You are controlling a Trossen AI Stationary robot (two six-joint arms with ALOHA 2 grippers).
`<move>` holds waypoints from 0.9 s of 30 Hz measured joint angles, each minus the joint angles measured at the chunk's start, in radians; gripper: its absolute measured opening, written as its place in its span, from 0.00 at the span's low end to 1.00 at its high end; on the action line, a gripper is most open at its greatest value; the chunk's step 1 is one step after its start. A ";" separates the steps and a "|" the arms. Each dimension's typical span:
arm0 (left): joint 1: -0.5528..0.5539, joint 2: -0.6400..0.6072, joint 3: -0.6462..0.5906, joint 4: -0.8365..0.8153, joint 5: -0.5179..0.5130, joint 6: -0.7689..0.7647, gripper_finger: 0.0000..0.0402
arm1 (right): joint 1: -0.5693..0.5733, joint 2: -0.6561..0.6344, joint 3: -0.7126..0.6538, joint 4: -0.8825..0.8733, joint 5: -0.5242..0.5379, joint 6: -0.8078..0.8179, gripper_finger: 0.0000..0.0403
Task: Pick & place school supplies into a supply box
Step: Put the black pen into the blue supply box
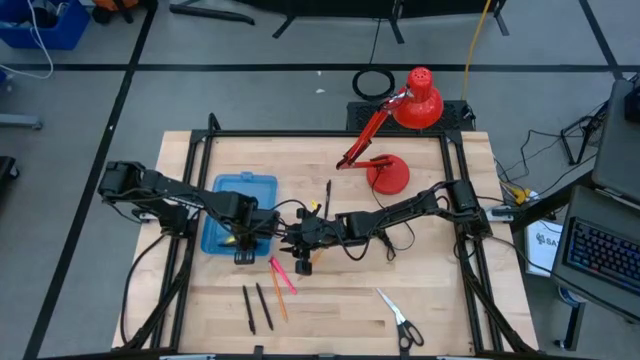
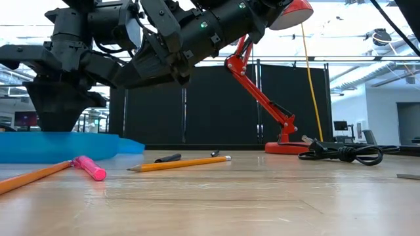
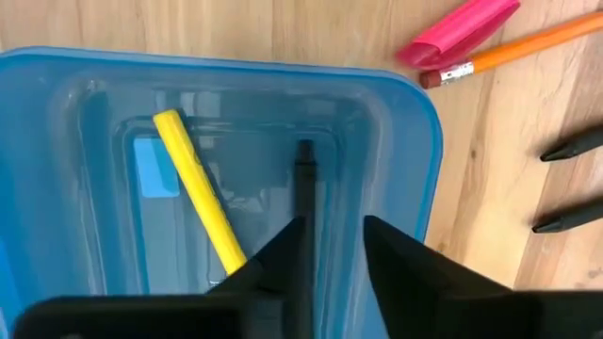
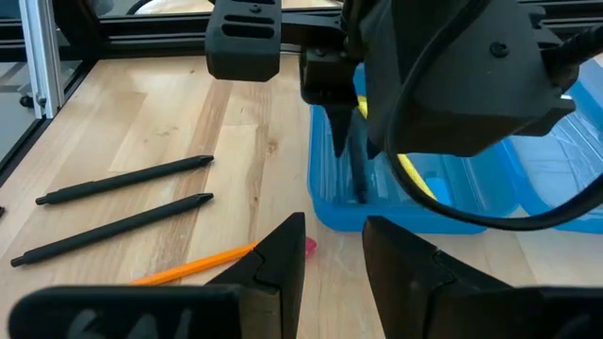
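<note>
The blue supply box lies open left of the table's middle, with a yellow marker lying on its floor. My left gripper hangs over the box's near end, open above a black pen. My right gripper waits just right of the box with a narrow gap between its fingers, holding nothing. On the wood near the box lie a pink marker, an orange pencil and two black pens. Scissors lie near the near edge. My left gripper has nothing between its two fingers, coming from above and pointing down. The pen lies below the fingers, free of their tips. It lies flat on the box's floor.
A red desk lamp stands at the far right, its base on the table and a coiled black cable beside it. Another thin black pen lies beyond the grippers. Bare wood stretches along the near edge between the pens and the scissors.
</note>
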 joint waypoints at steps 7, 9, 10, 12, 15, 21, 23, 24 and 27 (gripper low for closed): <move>-0.001 -0.015 0.000 -0.027 0.008 -0.008 0.45 | 0.000 0.000 0.000 0.000 0.000 0.000 0.25; -0.002 -0.039 0.000 -0.055 0.001 -0.011 0.45 | 0.000 0.000 0.000 0.000 0.000 0.000 0.25; -0.002 -0.052 0.000 -0.066 -0.008 -0.012 0.45 | 0.000 0.000 0.000 0.000 0.000 0.000 0.25; -0.002 -0.087 -0.002 -0.072 -0.028 -0.012 0.43 | 0.000 0.000 0.000 0.000 0.000 0.000 0.25; -0.002 -0.162 -0.002 -0.063 -0.034 -0.022 0.41 | 0.000 0.000 0.000 0.000 0.000 0.000 0.25; -0.016 -0.357 -0.002 -0.007 -0.111 -0.077 0.37 | 0.000 0.000 0.000 -0.001 0.001 0.015 0.25; -0.028 -0.428 -0.002 0.045 -0.137 -0.098 0.37 | 0.000 0.000 0.000 -0.004 0.005 0.025 0.25; -0.034 -0.462 -0.001 0.071 -0.149 -0.102 0.37 | 0.000 0.000 0.000 -0.004 0.006 0.028 0.25; -0.060 -0.555 -0.001 0.128 -0.195 -0.124 0.37 | 0.000 0.000 0.000 -0.004 0.045 0.038 0.25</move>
